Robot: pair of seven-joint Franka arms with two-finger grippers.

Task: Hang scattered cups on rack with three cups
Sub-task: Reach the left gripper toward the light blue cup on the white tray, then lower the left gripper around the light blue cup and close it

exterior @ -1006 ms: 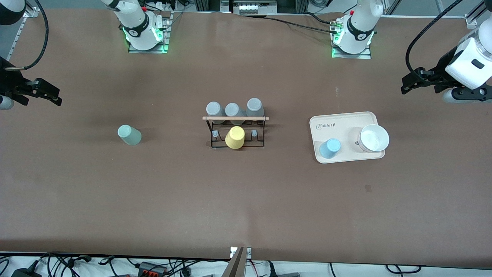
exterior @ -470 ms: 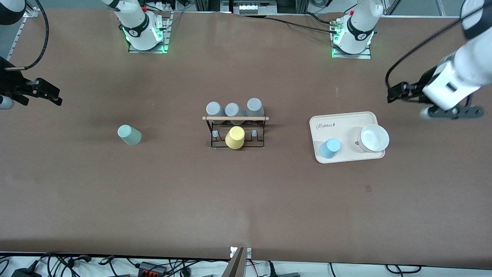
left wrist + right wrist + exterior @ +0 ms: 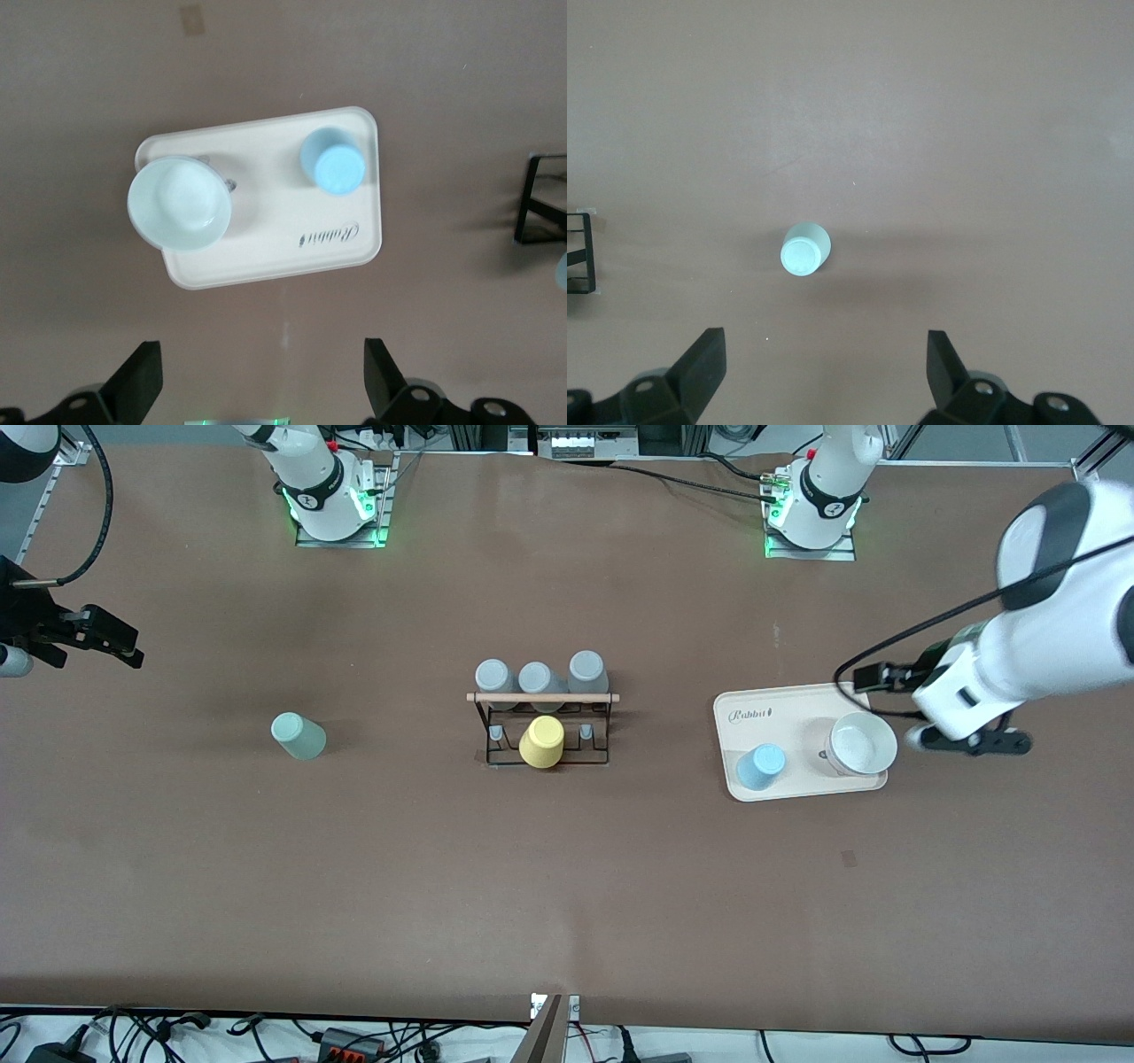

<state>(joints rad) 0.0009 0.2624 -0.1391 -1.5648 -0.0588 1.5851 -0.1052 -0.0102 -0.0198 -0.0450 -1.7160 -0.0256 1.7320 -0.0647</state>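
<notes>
Rack (image 3: 543,726) stands at mid-worktop (image 3: 567,886). Three grey cups (image 3: 537,677) sit in a row on the side of its wooden bar farther from the front camera; a yellow cup (image 3: 541,741) sits inverted on the nearer side, with a bare peg showing on either side of it.

Two cups are not yet hung. The mint green cup (image 3: 298,736) stands base-up on the bare worktop toward the right arm's end. The light blue cup (image 3: 761,766) stands base-up on a cream tray (image 3: 802,701) toward the left arm's end, beside a white bowl (image 3: 860,744) on the same tray, apart from it.

Left hand (image 3: 263,385): fingers wide apart, holding nothing. It is in the air over the tray edge by the bowl; the left wrist view shows tray, bowl and blue cup (image 3: 332,162) below it.

Right hand (image 3: 824,367): fingers wide apart, holding nothing, waiting at its end of the worktop, with the mint cup (image 3: 804,251) in its wrist view.

Assessment: the step in hand appears to be the left arm's approach to the blue cup. The next move calls for shifting along the tray, clear of the bowl, centring over the cup, descending, closing on its walls, then carrying it to a bare peg.
</notes>
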